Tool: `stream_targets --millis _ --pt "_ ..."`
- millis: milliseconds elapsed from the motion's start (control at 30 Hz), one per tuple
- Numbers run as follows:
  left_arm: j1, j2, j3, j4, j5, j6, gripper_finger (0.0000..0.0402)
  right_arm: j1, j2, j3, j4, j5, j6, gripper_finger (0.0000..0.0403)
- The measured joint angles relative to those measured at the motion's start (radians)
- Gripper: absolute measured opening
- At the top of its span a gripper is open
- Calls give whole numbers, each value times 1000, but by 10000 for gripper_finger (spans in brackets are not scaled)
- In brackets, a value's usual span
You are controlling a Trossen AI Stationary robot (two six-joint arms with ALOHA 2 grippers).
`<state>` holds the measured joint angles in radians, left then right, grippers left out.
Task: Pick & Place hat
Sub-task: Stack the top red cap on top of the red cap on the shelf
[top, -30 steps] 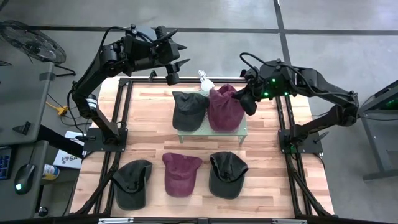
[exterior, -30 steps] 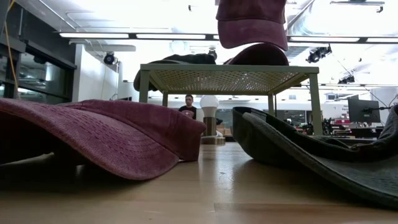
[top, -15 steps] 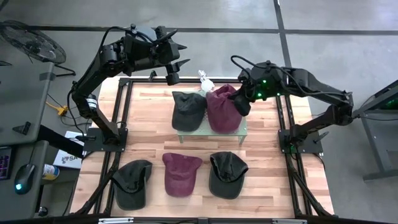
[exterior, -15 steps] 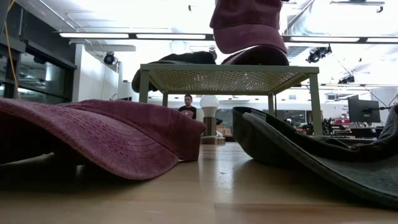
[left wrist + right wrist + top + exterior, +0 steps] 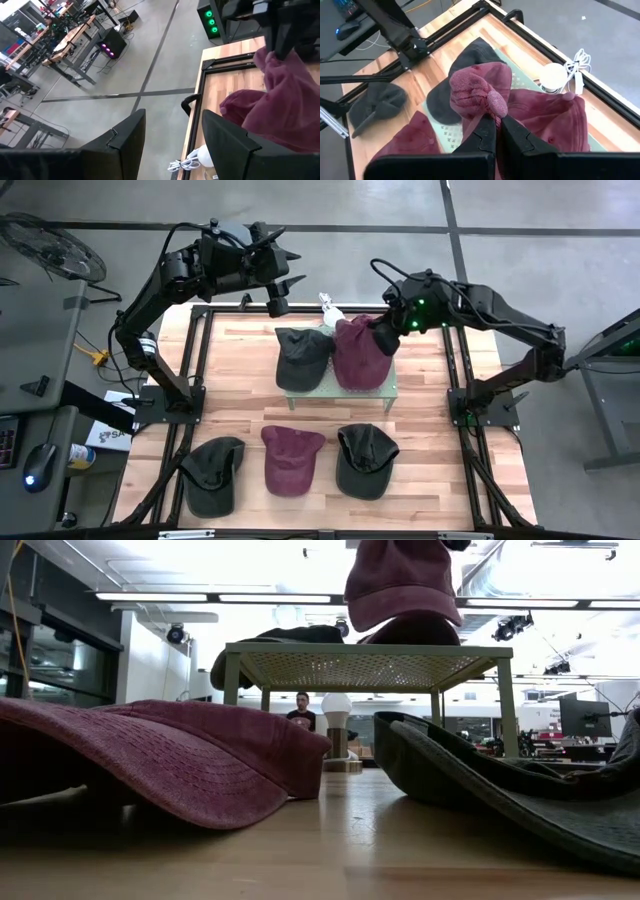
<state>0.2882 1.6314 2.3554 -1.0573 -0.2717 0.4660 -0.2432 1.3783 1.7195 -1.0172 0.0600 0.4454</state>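
Observation:
My right gripper (image 5: 383, 335) is shut on a maroon cap (image 5: 400, 585) above the green mesh stand (image 5: 340, 390) at the table's far middle. A dark grey cap (image 5: 303, 355) and a second maroon cap (image 5: 415, 632) rest on the stand's top. The held cap hangs just over that second maroon cap; whether they touch I cannot tell. Two dark caps (image 5: 213, 473) (image 5: 365, 460) and a maroon cap (image 5: 290, 458) lie on the wooden table's near part. My left gripper (image 5: 172, 145) waits open, raised by the table's far edge, just left of its middle. My right gripper pinches a bunched fold of the maroon cap's crown (image 5: 487, 102) between its two fingers (image 5: 482, 132). The fingers come from above, slanting in from the table's right. The cap hangs below them, clear of the table, with its brim (image 5: 395, 615) lowest.
A white lamp with a cord (image 5: 330, 308) stands just beyond the stand's far edge. A black frame rail (image 5: 205, 360) runs around the table. Bare wood shows between the stand and the near caps. A person (image 5: 302, 710) shows far off in the room behind.
My right gripper has moved toward the table's left and far edge, staying shut and carrying the maroon cap with it. The cap has shifted over the stand, sunk a little toward the maroon cap below, and tipped.

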Motion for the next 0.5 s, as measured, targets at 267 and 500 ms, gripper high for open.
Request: stream_targets --millis 267,500 --pt "0 0 0 0 4 0 190 -13 12 0 -33 0 -27 20" --pt "0 0 0 0 4 0 190 -13 11 0 -33 47 -27 72"
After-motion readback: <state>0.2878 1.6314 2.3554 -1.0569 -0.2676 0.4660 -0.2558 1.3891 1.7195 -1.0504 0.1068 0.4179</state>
